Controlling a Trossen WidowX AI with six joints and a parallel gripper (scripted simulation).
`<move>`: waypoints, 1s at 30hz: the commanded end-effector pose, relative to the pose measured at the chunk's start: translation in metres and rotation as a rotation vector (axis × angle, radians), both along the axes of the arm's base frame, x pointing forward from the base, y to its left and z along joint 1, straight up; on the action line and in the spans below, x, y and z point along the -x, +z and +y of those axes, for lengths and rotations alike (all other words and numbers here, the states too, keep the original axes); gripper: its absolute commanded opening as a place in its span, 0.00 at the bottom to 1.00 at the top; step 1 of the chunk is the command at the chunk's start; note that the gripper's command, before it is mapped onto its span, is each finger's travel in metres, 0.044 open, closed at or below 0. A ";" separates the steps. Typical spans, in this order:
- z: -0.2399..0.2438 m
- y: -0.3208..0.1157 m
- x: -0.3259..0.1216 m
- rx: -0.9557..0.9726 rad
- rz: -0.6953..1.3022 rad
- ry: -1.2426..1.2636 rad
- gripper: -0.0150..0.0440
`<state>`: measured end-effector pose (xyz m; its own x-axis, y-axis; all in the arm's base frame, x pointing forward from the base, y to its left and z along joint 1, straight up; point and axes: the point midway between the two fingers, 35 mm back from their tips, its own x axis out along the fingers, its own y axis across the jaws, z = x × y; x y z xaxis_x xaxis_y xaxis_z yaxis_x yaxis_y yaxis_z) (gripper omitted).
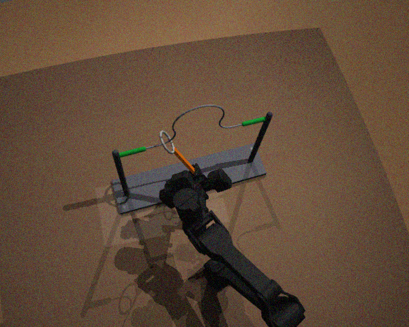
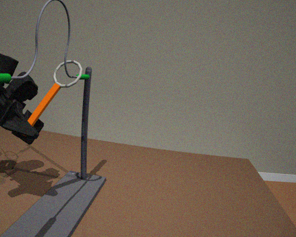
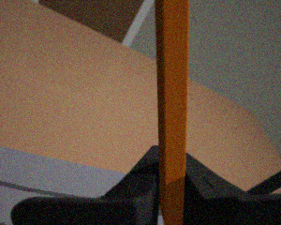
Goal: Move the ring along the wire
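Note:
The white ring (image 1: 169,150) (image 2: 54,73) is around the thin grey wire (image 1: 201,106) (image 2: 36,33), between the left green part (image 1: 132,152) (image 2: 85,76) and the steep bend beside it. Whether the ring touches the wire is unclear. Its orange handle (image 1: 183,160) (image 2: 44,104) (image 3: 173,94) slants down from the ring to the gripper (image 1: 195,171) (image 2: 32,125) (image 3: 172,202), which is shut on the handle's lower end, below the wire. The other green part (image 1: 253,121) (image 2: 0,78) is at the right post (image 1: 259,140). The ring is outside the wrist view.
The left post (image 1: 120,172) (image 2: 84,122) stands close to the ring. Both posts rise from a grey base plate (image 1: 144,202) (image 2: 79,199) (image 3: 61,173). The wire arches high between them. The arm (image 1: 240,258) reaches in from the lower right in the top view.

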<state>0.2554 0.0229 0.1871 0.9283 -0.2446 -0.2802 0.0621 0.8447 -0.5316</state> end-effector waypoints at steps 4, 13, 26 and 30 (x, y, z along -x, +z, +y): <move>0.021 -0.011 0.001 -0.144 0.016 -0.002 0.00; 0.050 -0.019 0.003 -0.317 0.028 0.000 0.00; 0.082 -0.022 0.005 -0.474 0.039 0.003 0.00; 0.090 -0.022 0.006 -0.499 0.041 0.003 0.00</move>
<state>0.2492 0.1074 0.1646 0.9154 -0.0704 -0.3962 0.0422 0.9959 -0.0795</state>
